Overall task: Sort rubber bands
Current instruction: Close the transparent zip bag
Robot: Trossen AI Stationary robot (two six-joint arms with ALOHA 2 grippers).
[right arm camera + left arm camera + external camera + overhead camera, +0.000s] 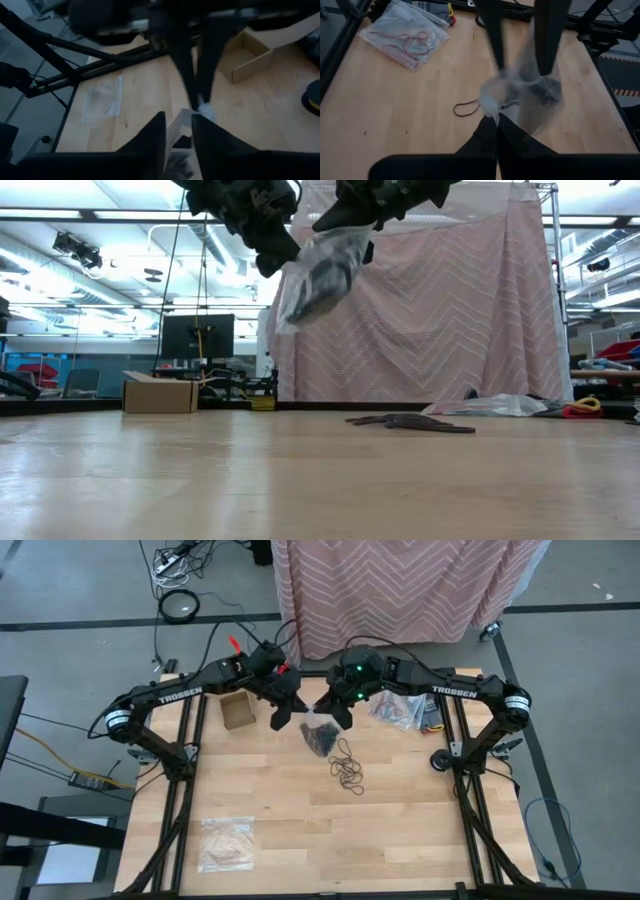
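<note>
Low view shows bare wood of the table [300,480] closest to the camera, and farther on it a flat dark pile of rubber bands [410,422] lies on the surface. Above this, high over the table, a clear plastic bag [320,270] with dark bands inside hangs between the two grippers. The left gripper [270,250] has its fingers pressed together on one edge of the bag, and the left wrist view shows the same, with the dark fingers [492,132] closed on a corner of the clear film. The right gripper [350,215] is at the other edge of the bag; in the right wrist view its two fingers [152,137] stand a little apart with the pale film between them, but I cannot tell if they really clamp it. From the high view, the bag [318,732] is near the far middle of the table, and the loose black bands [346,768] lie just beside it, toward the near side. A small cardboard box [238,710] stands under the left arm. Another clear bag [226,842], with pale bands, lies at the near left corner, well apart from the others. One more bag with red bands [398,710] lies under the right arm at the far right. Behind the table hangs a pink patterned cloth [430,310].
</note>
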